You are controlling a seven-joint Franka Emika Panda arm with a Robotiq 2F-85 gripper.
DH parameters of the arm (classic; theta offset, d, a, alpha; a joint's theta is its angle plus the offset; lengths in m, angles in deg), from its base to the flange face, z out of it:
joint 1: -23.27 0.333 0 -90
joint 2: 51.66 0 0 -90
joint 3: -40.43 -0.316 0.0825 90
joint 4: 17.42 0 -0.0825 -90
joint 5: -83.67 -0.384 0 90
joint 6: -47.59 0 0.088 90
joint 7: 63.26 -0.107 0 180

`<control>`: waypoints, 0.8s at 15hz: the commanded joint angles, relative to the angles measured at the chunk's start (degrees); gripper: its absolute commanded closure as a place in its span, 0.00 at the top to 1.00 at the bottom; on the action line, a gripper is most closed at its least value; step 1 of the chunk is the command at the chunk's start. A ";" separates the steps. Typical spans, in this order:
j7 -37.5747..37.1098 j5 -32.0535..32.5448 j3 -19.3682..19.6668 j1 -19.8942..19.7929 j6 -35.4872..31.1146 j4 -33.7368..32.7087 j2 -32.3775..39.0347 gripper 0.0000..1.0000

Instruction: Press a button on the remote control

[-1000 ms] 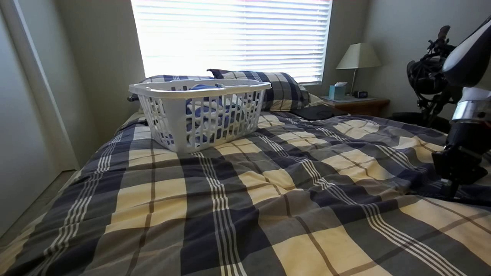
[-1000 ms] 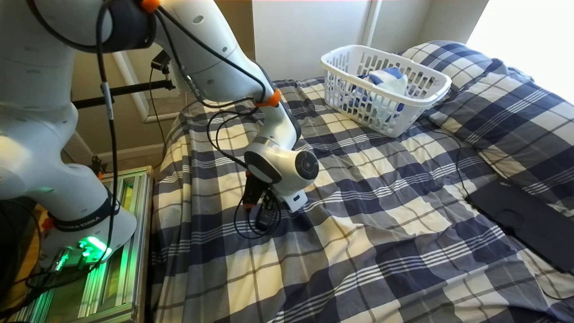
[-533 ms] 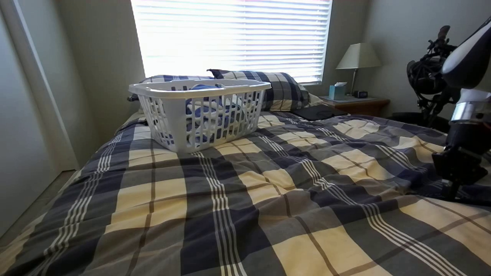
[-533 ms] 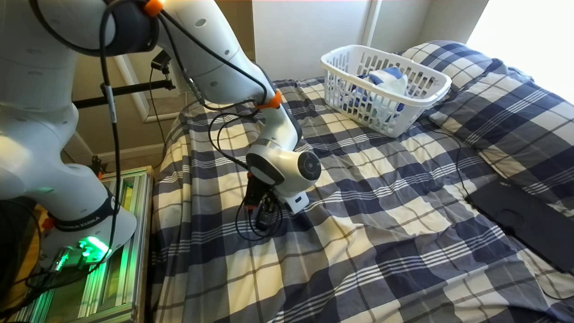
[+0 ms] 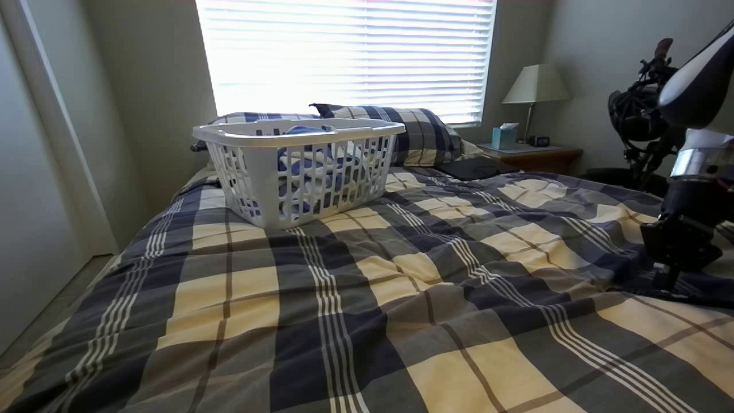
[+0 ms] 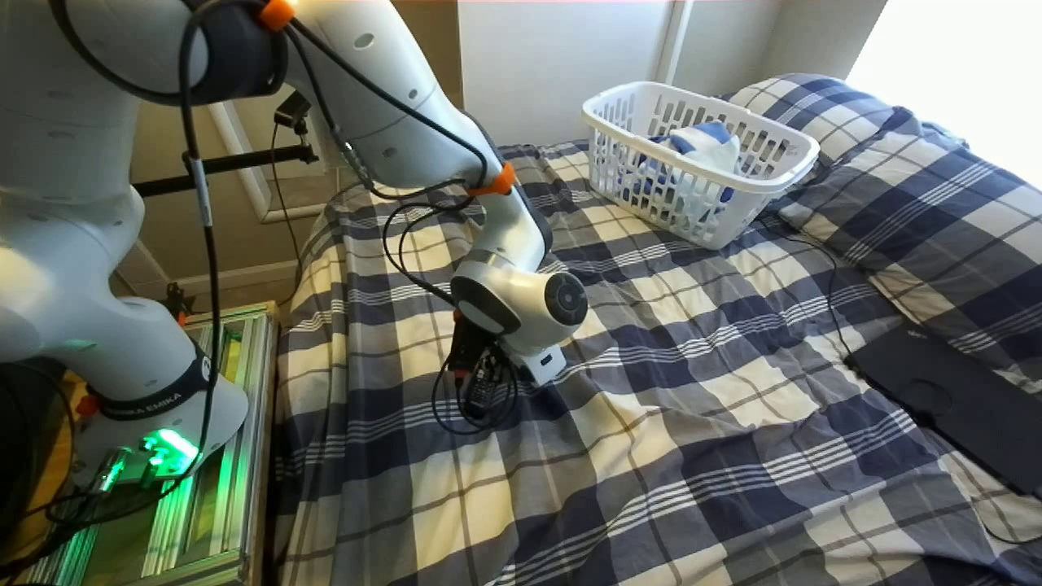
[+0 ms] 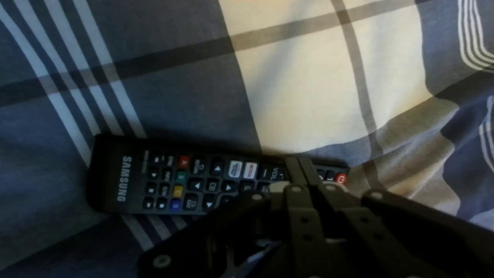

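In the wrist view, your gripper (image 7: 302,164) is closed, tips (image 7: 294,170) over the remote (image 7: 210,177), power button (image 7: 340,178) at four o'clock from them; contact is unclear.

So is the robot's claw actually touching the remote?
Cannot tell. In the wrist view, the shut claw overlaps the remote, hiding any gap or contact beneath; neither exterior view settles it.

In the wrist view the pincer (image 7: 300,160), cut off by the lower edge, hides part of the remote control (image 7: 204,176); whether its tips touch it cannot be told. In an exterior view the arm (image 6: 366,114) runs past the top and left edges. In an exterior view the laundry basket (image 5: 262,189) partly hides the cloth (image 5: 305,130) inside.
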 commanded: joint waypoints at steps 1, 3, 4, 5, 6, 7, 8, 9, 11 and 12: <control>-1.61 0.71 -1.40 -1.53 1.43 -1.83 1.26 0.04; -1.84 0.84 -1.61 -1.48 1.73 -2.08 1.52 0.04; -1.90 0.82 -1.71 -1.44 1.74 -2.26 1.72 0.04; -1.98 0.81 -1.80 -1.44 1.86 -2.44 1.92 0.04; -2.04 0.75 -1.92 -1.47 1.92 -2.66 2.19 0.04; -2.20 0.81 -1.97 -1.44 1.99 -2.85 2.45 0.04; -2.38 0.89 -2.00 -1.42 2.12 -3.09 2.71 0.04; -2.44 0.85 -2.06 -1.45 2.22 -3.28 2.92 0.04; -2.74 0.93 -2.02 -1.43 2.46 -3.58 3.23 0.04; -2.85 0.97 -1.98 -1.42 2.58 -3.73 3.35 0.04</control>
